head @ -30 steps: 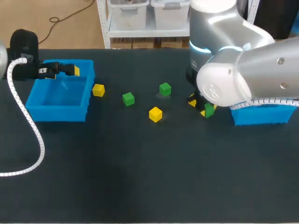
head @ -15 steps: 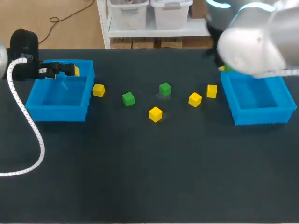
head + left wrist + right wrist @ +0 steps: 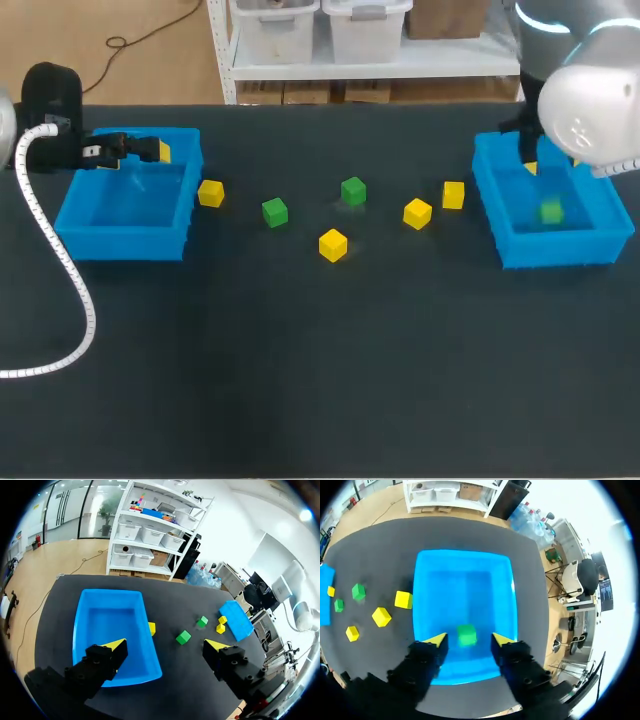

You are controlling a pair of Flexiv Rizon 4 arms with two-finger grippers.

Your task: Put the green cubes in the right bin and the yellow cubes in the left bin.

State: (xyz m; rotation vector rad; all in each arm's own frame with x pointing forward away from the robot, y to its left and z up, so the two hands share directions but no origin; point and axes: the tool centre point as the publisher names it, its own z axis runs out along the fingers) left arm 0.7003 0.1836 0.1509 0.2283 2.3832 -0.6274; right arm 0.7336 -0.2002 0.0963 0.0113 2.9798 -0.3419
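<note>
Left gripper [image 3: 165,645] over left bin [image 3: 130,245], table's left edge: fingers wide apart, empty. Loose green cube [image 3: 352,190] mid-table, likely next. Binned green cube [image 3: 550,211] inside right bin [image 3: 555,250], right edge. Right gripper [image 3: 467,641] above it, fingers parted, holding nothing. Advise straight lift clear of bin walls

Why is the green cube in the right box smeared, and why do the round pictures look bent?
Head view: the green cube in the right bin looks pale and smudged, likely motion blur; the other cubes are crisp. Wrist views: fisheye lenses bow the edges of the table.
</note>
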